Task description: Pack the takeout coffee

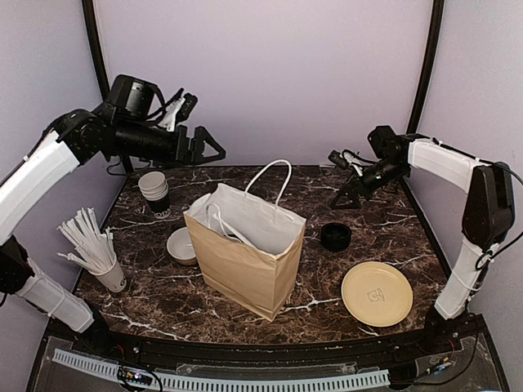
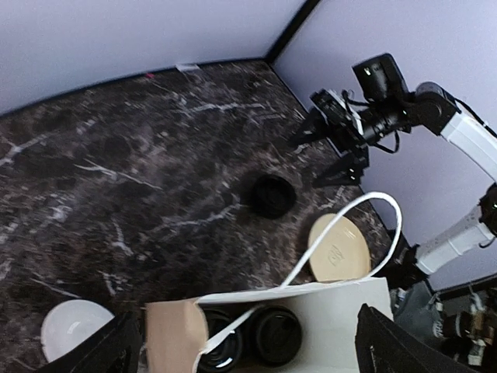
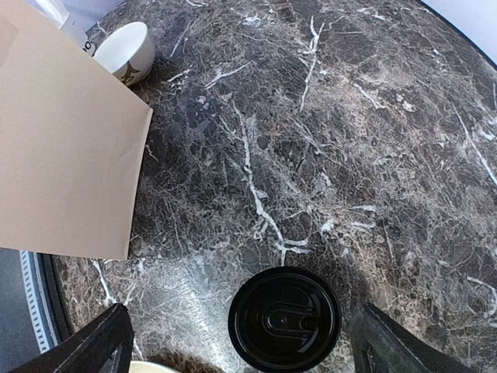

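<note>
Bright, even, diffuse light fills all three views, and the lavender walls [image 1: 270,73] show no hot spots. The paper bag [image 1: 245,269] throws only a faint, soft shadow on the dark marble counter [image 1: 384,220]. In the right wrist view the counter washes pale with glare around the black lid. The left gripper's fingers [image 2: 105,350] look dark and soft-edged, and the counter's far edge there bows slightly with lens distortion.

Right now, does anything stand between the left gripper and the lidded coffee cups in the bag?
Only a white bag handle, drooping across one lid. Both lidded cups already stand inside the paper bag, below the open left gripper; otherwise nothing visible is in the way.
</note>
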Available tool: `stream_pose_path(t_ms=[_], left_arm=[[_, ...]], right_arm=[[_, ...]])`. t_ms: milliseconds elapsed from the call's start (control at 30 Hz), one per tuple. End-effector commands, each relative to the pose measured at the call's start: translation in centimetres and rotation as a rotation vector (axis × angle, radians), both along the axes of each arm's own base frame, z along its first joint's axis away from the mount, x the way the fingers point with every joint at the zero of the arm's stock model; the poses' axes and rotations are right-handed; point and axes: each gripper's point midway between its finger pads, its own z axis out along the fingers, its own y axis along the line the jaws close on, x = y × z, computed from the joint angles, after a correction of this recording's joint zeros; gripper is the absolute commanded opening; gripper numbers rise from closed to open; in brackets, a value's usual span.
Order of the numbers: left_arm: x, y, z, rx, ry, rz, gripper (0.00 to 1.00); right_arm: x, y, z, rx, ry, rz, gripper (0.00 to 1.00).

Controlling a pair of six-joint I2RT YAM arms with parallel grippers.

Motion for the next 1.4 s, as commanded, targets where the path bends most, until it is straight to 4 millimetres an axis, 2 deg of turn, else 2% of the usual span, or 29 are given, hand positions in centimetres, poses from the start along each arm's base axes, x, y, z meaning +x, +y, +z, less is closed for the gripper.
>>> stream_pose_path(t_ms=[0, 33, 67, 100, 133, 167, 200, 233, 267, 367, 500, 567, 667, 900, 1133, 1367], left_arm=[[-0.1, 9.0, 5.0, 0.195, -0.268, 0.283, 0.97], [0.2, 11.2, 4.0, 0.295, -0.250, 0.368, 0.95], [0.4, 12.3, 4.1, 0.327, -0.236, 0.426, 0.92], [0.2, 15.3, 2.8, 0.463, -0.203, 0.521, 0.88], [0.5, 16.5, 2.4, 0.496, -0.169, 0.599, 0.81], [-0.3, 19.7, 1.3, 0.637, -0.133, 0.694, 0.78], [-0.4, 20.8, 0.6, 0.671, -0.088, 0.764, 0.75], [-1.0, 22.8, -0.2, 0.740, -0.051, 0.823, 0.73], [-1.4, 23.6, -1.2, 0.763, -0.018, 0.841, 0.69], [-2.4, 26.9, -3.4, 0.751, 0.099, 0.960, 0.66], [-3.3, 28.2, -5.4, 0.758, 0.164, 1.024, 0.53], [-3.9, 28.5, -6.2, 0.760, 0.182, 1.036, 0.50], [-4.9, 28.8, -6.9, 0.753, 0.202, 1.038, 0.48], [-6.6, 31.0, -8.3, 0.792, 0.228, 1.089, 0.46], [-6.4, 32.5, -8.6, 0.875, 0.218, 1.135, 0.44], [-4.8, 32.4, -9.5, 0.869, 0.212, 1.119, 0.42]], right_arm=[[-0.4, 0.2, 0.4, 0.018, -0.014, 0.026, 0.99], [-0.5, 0.2, 0.4, 0.017, -0.014, 0.028, 0.99], [-0.5, 0.2, 0.3, 0.016, -0.013, 0.029, 0.99], [-0.5, 0.2, 0.3, 0.017, -0.013, 0.031, 0.99], [-0.5, 0.2, 0.2, 0.016, -0.012, 0.032, 0.99], [-0.5, 0.3, 0.2, 0.018, -0.011, 0.033, 0.99], [-0.5, 0.3, 0.1, 0.019, -0.008, 0.035, 0.98], [-0.5, 0.3, 0.1, 0.020, -0.008, 0.035, 0.98], [-0.5, 0.3, 0.1, 0.021, -0.007, 0.037, 0.99], [-0.5, 0.4, -0.1, 0.022, 0.000, 0.042, 0.99], [-0.6, 0.4, -0.2, 0.023, 0.008, 0.050, 0.98], [-0.7, 0.4, -0.4, 0.023, 0.011, 0.055, 0.98], [-0.8, 0.4, -0.7, 0.024, 0.015, 0.060, 0.98], [-1.1, 0.7, -1.2, 0.042, 0.042, 0.076, 0.99], [-1.3, 0.8, -1.1, 0.053, 0.047, 0.084, 0.98], [-1.6, 0.8, -1.1, 0.053, 0.049, 0.085, 0.98]])
